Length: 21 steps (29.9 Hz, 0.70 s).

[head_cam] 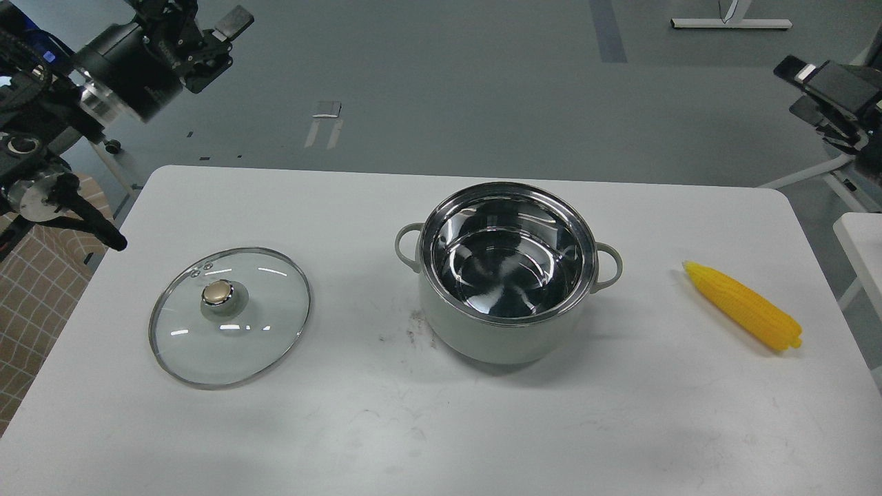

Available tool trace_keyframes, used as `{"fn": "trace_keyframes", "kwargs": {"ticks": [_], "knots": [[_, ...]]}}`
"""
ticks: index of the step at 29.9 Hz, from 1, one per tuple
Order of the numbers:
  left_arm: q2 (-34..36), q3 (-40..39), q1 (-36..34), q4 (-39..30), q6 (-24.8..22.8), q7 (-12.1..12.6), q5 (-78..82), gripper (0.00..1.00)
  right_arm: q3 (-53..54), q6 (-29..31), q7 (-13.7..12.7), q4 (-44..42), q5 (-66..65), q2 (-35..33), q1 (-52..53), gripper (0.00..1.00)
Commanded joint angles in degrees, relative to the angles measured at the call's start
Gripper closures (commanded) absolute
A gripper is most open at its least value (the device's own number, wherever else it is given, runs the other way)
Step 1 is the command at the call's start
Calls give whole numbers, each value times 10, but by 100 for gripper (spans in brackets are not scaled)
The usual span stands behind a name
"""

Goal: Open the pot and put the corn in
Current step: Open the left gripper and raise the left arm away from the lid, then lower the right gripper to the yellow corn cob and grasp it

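Note:
The pale grey-green pot (pixel 482 339) stands open in the middle of the white table (pixel 441 427), its shiny steel inside empty. The yellow corn (pixel 744 307) lies on the table to the right of the pot, apart from it. The glass lid (pixel 262 331) with its gold knob (pixel 219 293) lies flat on the table to the left. My left gripper (pixel 207 17) is raised high at the top left, far above the lid, open and empty. My right gripper (pixel 803 83) is raised at the far right edge, dark, with its fingers hard to tell apart.
A checked beige cloth (pixel 34 296) hangs beside the table's left edge. A second white table corner (pixel 861 238) shows at the far right. A small dark smudge (pixel 417 324) marks the table next to the pot. Grey floor lies beyond the table.

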Motion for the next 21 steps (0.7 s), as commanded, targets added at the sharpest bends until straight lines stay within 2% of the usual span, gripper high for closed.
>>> {"fn": "trace_keyframes", "kwargs": {"ticks": [1, 5, 7, 11, 21], "knots": [[-32, -10, -2, 2, -1, 6, -8, 4, -37, -3, 0, 34, -230, -61, -5, 0], [-47, -11, -2, 2, -1, 6, -8, 4, -55, -7, 0, 30, -368, -68, -12, 0], [-53, -11, -1, 1, -1, 8, -8, 4, -70, -29, 0, 28, -420, -64, -27, 0], [-53, -12, -1, 0, -1, 10, -8, 4, -74, -42, 0, 6, -449, -55, -45, 0], [-53, -21, 2, -1, -3, 10, -8, 4, -74, -63, 0, -84, -503, 35, -93, 0]]}}
